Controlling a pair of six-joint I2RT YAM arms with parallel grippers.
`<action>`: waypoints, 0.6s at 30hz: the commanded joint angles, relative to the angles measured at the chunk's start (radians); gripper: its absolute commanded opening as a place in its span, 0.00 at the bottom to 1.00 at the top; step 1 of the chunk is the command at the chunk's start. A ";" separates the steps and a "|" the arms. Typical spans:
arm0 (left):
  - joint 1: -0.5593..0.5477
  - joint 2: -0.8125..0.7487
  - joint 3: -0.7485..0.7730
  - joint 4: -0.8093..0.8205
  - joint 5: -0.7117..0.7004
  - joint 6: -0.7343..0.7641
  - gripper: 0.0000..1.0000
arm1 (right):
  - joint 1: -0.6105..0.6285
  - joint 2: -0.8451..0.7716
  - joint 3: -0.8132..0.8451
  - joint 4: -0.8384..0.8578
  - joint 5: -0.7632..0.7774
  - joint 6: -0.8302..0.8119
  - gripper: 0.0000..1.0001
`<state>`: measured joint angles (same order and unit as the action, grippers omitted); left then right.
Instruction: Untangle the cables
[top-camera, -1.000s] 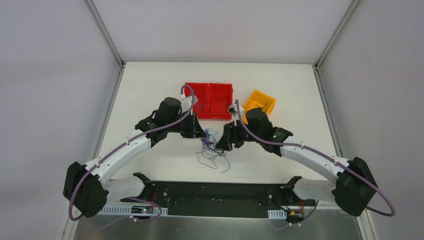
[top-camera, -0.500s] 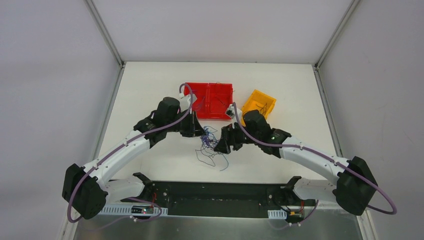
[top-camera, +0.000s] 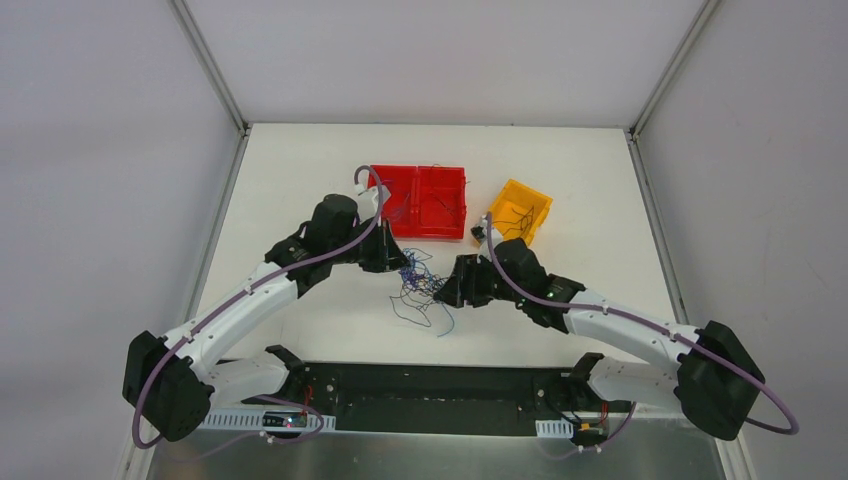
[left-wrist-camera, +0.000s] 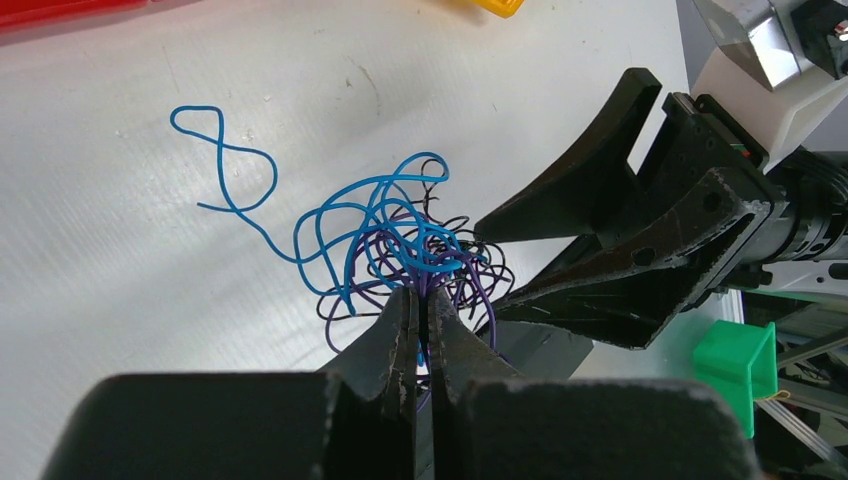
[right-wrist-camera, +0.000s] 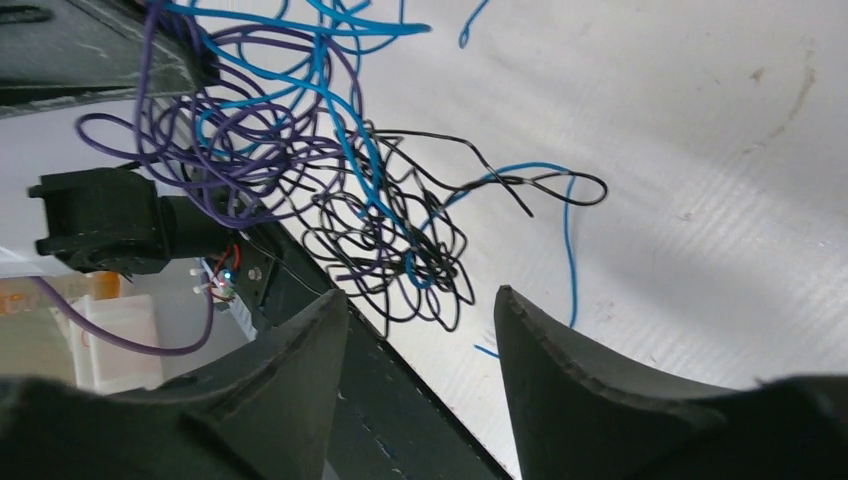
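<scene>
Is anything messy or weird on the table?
Yes: the thin blue, purple and black cables are knotted into one central clump, pinched by the left gripper. The yellow bin sits crooked beside the red tray.

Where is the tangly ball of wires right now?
Seen from above, the cables sit mid-table, just in front of the red tray. They lie between the left gripper, which pinches them, and the open right gripper.

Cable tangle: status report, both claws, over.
Left claw shut on the cables. Right claw open, tips at the black knot, nothing gripped. Blue tail trails loose. Red tray, yellow bin behind, apart from tangle.
</scene>
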<state>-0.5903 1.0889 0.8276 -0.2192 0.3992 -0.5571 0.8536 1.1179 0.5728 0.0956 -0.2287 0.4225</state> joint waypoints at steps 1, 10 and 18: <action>-0.009 -0.032 -0.007 0.049 -0.007 0.003 0.00 | 0.025 0.006 0.007 0.142 -0.003 0.091 0.55; -0.009 -0.046 -0.032 0.059 -0.053 -0.004 0.00 | 0.052 0.044 0.041 0.089 0.049 0.136 0.10; 0.004 -0.012 -0.019 -0.188 -0.454 -0.062 0.00 | 0.042 -0.051 0.038 -0.184 0.396 0.101 0.00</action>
<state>-0.5903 1.0668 0.7948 -0.2653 0.1970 -0.5739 0.9028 1.1297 0.5739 0.0704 -0.0570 0.5392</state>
